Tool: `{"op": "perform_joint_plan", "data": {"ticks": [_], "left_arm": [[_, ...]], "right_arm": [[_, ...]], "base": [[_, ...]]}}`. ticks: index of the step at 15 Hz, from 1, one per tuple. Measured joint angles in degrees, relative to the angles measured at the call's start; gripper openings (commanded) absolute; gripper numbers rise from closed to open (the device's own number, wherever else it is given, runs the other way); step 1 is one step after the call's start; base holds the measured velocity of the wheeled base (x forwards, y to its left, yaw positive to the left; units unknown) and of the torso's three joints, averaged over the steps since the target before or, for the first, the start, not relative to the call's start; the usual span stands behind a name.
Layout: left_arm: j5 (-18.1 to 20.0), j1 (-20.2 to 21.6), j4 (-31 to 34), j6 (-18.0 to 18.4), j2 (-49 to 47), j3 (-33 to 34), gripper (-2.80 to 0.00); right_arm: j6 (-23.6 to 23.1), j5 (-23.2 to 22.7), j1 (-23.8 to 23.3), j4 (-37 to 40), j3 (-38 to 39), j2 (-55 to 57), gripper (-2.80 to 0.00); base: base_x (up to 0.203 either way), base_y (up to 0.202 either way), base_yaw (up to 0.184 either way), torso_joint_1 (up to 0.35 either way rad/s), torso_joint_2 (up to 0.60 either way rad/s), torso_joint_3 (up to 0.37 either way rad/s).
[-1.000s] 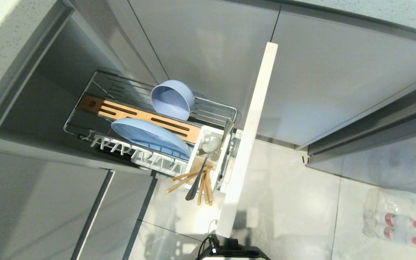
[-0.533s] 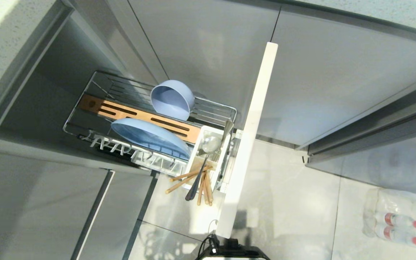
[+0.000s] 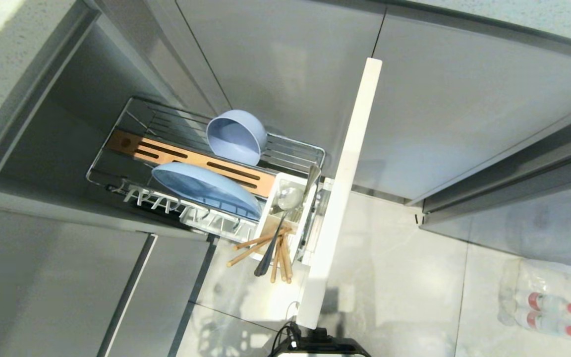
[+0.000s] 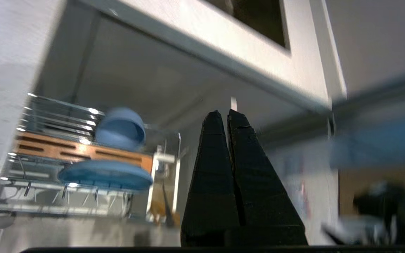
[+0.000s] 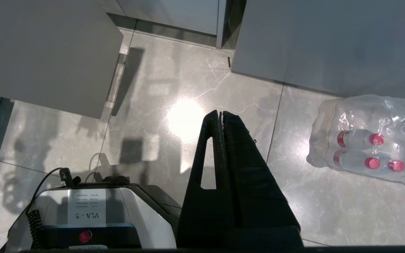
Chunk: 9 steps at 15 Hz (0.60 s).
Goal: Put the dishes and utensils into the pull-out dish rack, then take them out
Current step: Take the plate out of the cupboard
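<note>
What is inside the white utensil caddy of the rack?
The white utensil caddy holds wooden chopsticks and a metal spoon, their ends sticking out. Their lower parts and the caddy bottom are hidden by its walls.

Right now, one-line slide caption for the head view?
Pulled-out dish rack loaded: blue plate and bowl in the basket, spoon and chopsticks in the white caddy.
</note>
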<state>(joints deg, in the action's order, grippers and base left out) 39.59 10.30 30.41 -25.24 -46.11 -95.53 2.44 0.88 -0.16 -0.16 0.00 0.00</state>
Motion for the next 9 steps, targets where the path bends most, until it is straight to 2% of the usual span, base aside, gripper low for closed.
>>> {"op": "perform_joint_plan", "data": {"ticks": [2,3,6,7,9], "left_arm": [[4.89,-2.04,6.35,11.49,-0.55,0.96,-2.8],[6.34,-3.51,8.74,15.32,-0.77,1.65,-2.8],[11.04,-7.45,10.2,24.47,-1.93,3.77,-2.8],[11.12,-8.07,10.27,24.83,-2.65,3.74,-2.8],[9.31,-8.46,10.27,19.83,-4.06,2.24,-2.8]], "right_arm": [[0.01,0.0,0.0,0.0,0.0,0.0,-2.8],[0.01,0.0,0.0,0.0,0.0,0.0,-2.8],[0.0,0.0,0.0,0.0,0.0,0.0,-2.8],[0.02,0.0,0.0,0.02,0.0,0.0,-2.8],[-0.01,-0.02,0.0,0.0,0.0,0.0,-2.8]], "base": [[0.0,0.0,0.0,0.0,0.0,0.0],[0.0,0.0,0.0,0.0,0.0,0.0],[0.0,0.0,0.0,0.0,0.0,0.0],[0.0,0.0,0.0,0.0,0.0,0.0],[0.0,0.0,0.0,0.0,0.0,0.0]]}}
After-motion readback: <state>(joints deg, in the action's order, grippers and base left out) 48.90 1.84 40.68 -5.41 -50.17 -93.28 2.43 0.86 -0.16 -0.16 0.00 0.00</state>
